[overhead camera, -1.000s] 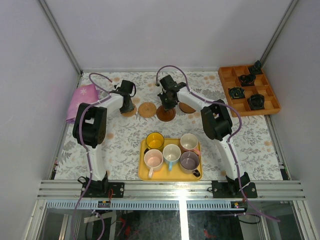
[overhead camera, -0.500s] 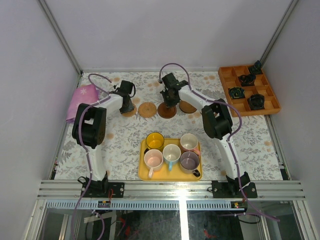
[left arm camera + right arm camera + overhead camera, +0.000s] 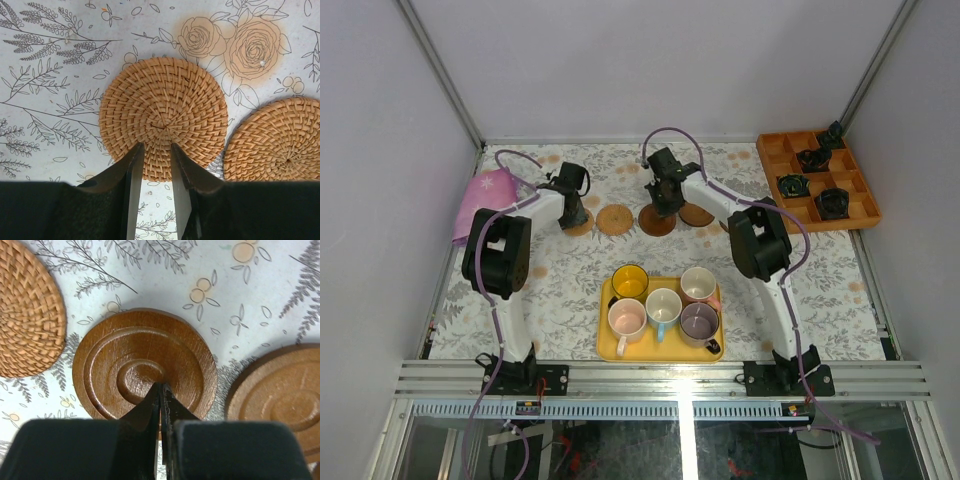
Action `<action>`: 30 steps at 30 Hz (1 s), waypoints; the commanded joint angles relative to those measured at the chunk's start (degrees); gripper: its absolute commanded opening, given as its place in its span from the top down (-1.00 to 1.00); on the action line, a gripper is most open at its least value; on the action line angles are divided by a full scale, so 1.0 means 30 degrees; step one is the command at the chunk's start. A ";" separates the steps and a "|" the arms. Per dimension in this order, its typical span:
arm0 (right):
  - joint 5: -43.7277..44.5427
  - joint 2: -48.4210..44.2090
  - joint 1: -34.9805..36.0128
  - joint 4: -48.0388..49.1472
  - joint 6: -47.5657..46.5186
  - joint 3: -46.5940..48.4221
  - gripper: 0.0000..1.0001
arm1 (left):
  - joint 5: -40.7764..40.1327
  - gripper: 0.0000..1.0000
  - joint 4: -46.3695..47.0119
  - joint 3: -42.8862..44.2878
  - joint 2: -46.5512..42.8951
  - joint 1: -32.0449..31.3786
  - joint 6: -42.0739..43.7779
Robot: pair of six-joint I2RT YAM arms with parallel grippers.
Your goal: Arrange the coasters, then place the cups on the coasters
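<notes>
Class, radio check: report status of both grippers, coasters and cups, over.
Left gripper open, tips on edge of woven coaster. Right gripper shut, tip on dark wooden coaster. Five cups on yellow tray, none placed yet.

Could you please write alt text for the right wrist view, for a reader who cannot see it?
The right gripper, jaws shut, points its tips near the middle of a dark wooden coaster with carved rings, on a floral tablecloth. A woven coaster lies to its left and a lighter wooden coaster to its right, both partly cropped.
</notes>
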 commanded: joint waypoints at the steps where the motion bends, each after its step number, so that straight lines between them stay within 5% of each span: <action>1: 0.1440 -0.2838 -0.0189 0.0806 -0.0643 -0.0720 1.00 | 0.0056 0.43 -0.0675 0.0840 -0.0503 0.0102 -0.0186; 9: 0.3529 -0.4508 -0.0297 0.1933 -0.0943 -0.1595 0.98 | -0.0649 0.27 -0.0880 0.1601 -0.1520 0.0109 -0.0095; 20: 0.3419 -0.2658 -0.2614 0.0698 0.0197 -0.1131 1.00 | -0.0900 -0.31 -0.0703 0.1181 -0.2341 0.0116 -0.0122; 30: 0.2643 -0.1546 -0.3580 0.0559 0.0375 -0.1335 1.00 | -0.0489 -0.35 -0.0507 0.1132 -0.1835 0.0100 -0.0105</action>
